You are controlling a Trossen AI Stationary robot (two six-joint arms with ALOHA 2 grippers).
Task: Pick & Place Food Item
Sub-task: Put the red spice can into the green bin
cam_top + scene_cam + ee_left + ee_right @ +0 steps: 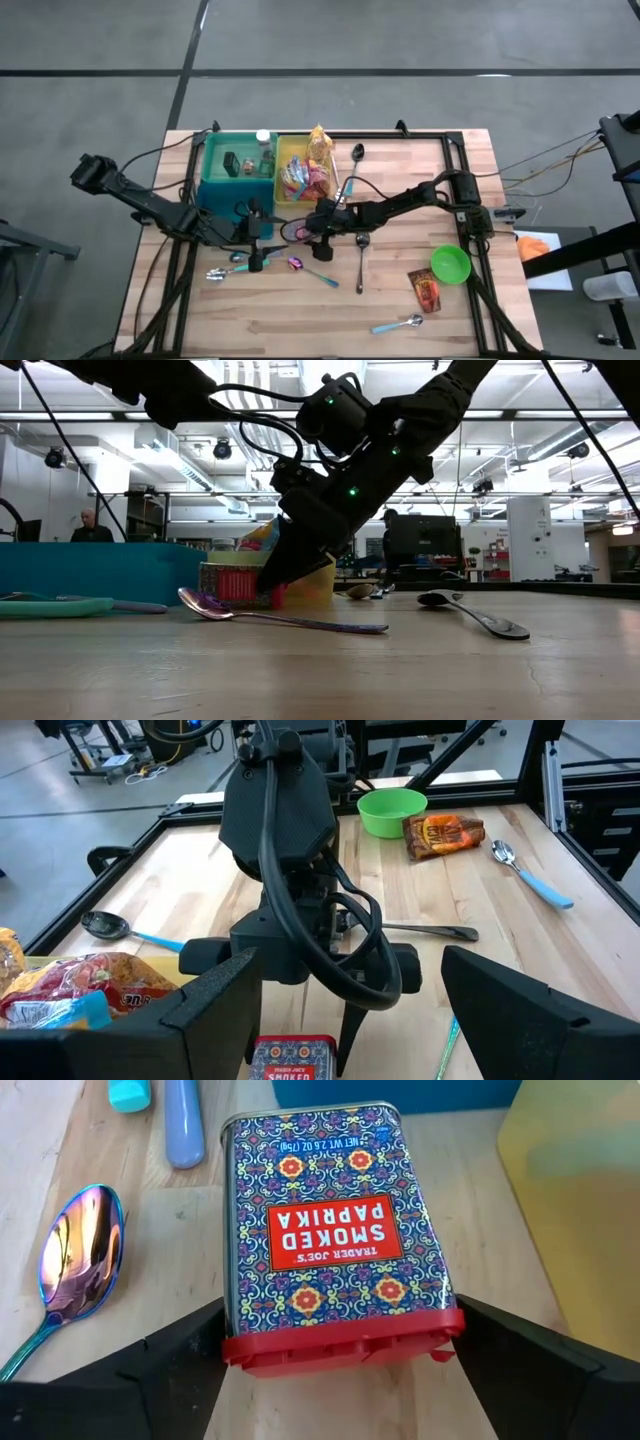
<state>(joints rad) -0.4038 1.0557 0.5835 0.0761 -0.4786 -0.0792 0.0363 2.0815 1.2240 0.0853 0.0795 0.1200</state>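
Observation:
A smoked paprika tin (335, 1230) with a red lid lies flat on its broad side on the wooden table, just in front of the bins. It also shows low in the left wrist view (293, 1058). My right gripper (340, 1325) reaches down at a slant from the table's right, one finger on either side of the tin's lid end. My left gripper (365, 1020) hangs open a little left of the tin (268, 230), pointing toward it, nothing between its fingers. My right gripper has its fingers (190, 1345) right beside the two narrow sides of the tin's red lid end (340, 1348), slanting down from the table's right and lying across the tin. Whether they touch it I cannot tell. The tin rests flat on the table.
A teal bin (235, 165) and a yellow bin (296, 155) of food packets stand behind the tin. An iridescent spoon (75, 1260) lies beside it. Further right are a black spoon (361, 262), a green bowl (450, 264), a snack packet (425, 290) and a blue-handled spoon (398, 324).

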